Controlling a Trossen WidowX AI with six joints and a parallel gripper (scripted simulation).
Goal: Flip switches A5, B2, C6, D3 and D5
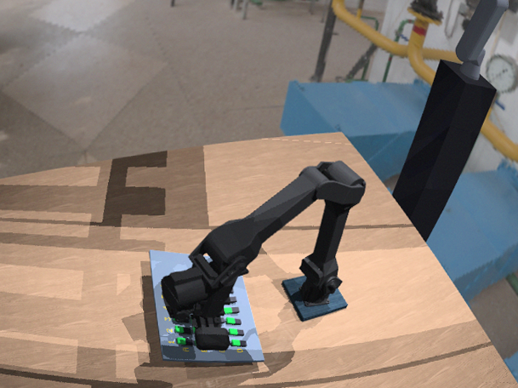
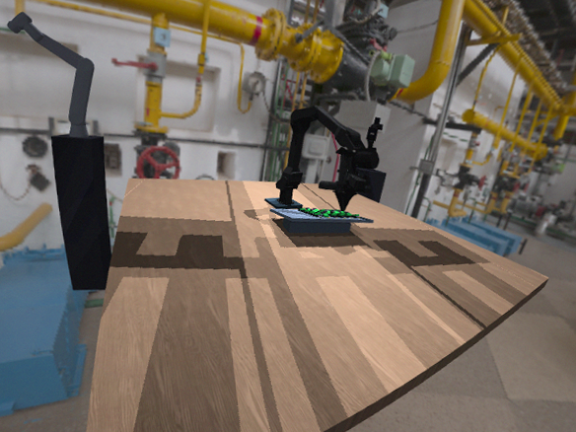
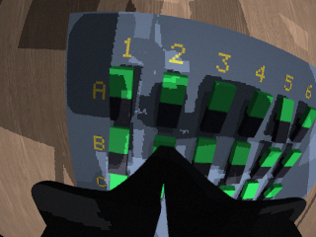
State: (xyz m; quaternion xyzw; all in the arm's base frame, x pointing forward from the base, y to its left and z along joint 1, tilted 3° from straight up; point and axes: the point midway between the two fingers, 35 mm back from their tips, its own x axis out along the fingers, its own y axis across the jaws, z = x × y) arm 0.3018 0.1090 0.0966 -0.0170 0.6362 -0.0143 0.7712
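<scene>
The grey-blue switch panel (image 1: 164,259) (image 2: 283,212) (image 3: 138,30) lies under my arm. My gripper (image 2: 344,208) (image 3: 165,152) is shut and empty, pointing down at B2. Switch B2 (image 3: 164,141) shows its green far end just beyond the fingertips, which hide its near end. Contact cannot be told. A5 (image 3: 286,110) shows a green far end and black near end. C6 (image 3: 273,191) shows partly at the panel's lower right in the wrist view. D3 (image 1: 231,320) shows green in the top view; D5 is partly covered by the arm. Which ends are raised is unclear.
Other switches surround the fingertips, including A2 (image 3: 173,96), B1 (image 3: 118,140) and B3 (image 3: 204,150). The arm's blue base plate (image 1: 300,312) stands beside the panel on the wooden table (image 1: 376,289). Patchy shadows cross the panel and table. A dark pedestal (image 1: 442,150) (image 2: 82,213) stands beyond the table.
</scene>
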